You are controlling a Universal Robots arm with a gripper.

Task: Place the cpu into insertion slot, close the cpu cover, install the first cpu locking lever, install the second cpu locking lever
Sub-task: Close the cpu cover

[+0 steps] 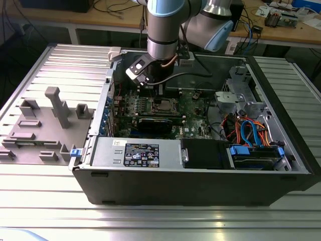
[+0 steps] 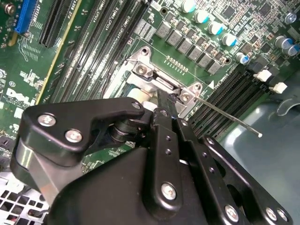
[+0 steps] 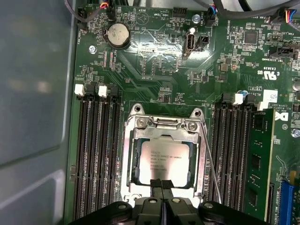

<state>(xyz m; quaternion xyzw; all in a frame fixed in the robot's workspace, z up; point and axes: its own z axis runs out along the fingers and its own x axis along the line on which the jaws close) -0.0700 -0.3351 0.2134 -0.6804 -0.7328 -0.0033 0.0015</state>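
Cpu (image 3: 165, 157) on screen, folks. Closest to us in the first wrist view is the gripper (image 3: 161, 187), fingertips pressed together with nothing I can see between them. The tip rests at the near edge of the chip, where the cover (image 3: 136, 164) frames it.

Here's the worry: those tips are right on the line between frame and chip. A slip would, I reckon, skid them onto the bare metal top or let the cover spring up, since nothing looks hooked down. Just beside them runs the thin wire lever (image 3: 208, 164). In the second wrist view its free end pokes out over the case floor, so it looks unlatched to me, and a sideways move could snag it. Press hard on a chip seated crooked and the contacts in the slot (image 3: 127, 154) pay for it, and I can't tell from here that it lies perfectly flat.

Now the chip itself: square, flat, dull silver top with small print. It lies inside the slot and shows through the cover's window, its edges square to the rim. Beyond, black memory slots (image 3: 98, 154) flank both sides, and far up the green board sits a round battery (image 3: 118, 35).
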